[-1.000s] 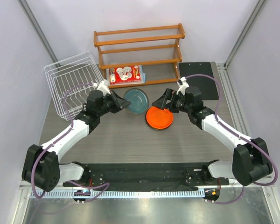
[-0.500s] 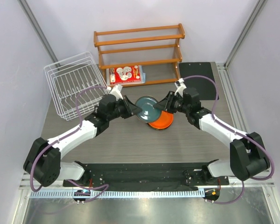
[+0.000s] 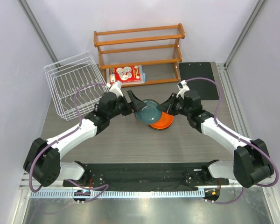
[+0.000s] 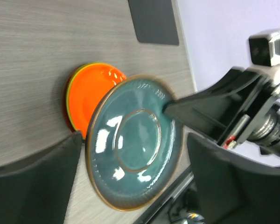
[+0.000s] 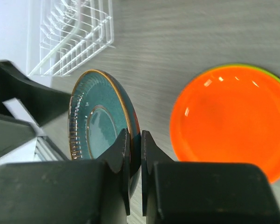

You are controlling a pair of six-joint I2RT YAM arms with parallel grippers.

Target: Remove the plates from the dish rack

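— Above the grey wood-grain bench (image 3: 126, 140), mid-air: the round blue-grey glazed plate (image 3: 147, 112), tilted. The right claw (image 5: 134, 151) is pinched shut on its rim, and the left claw (image 3: 132, 105) gapes wide either side, touching nothing.
— Thin bite on a glossy rim! It could swivel or slip and crack onto the plain orange plate (image 3: 163, 122) underneath.
— And the white wire dish rack (image 3: 60, 93)? No plates showing in it.

The blue-grey plate (image 3: 147, 112) stands tilted on edge, its rim pinched in my right gripper (image 5: 135, 136). Just beside it, the orange plate (image 3: 163, 122) lies flat, topping a stack. The white wire dish rack (image 3: 70, 88) sits well left.
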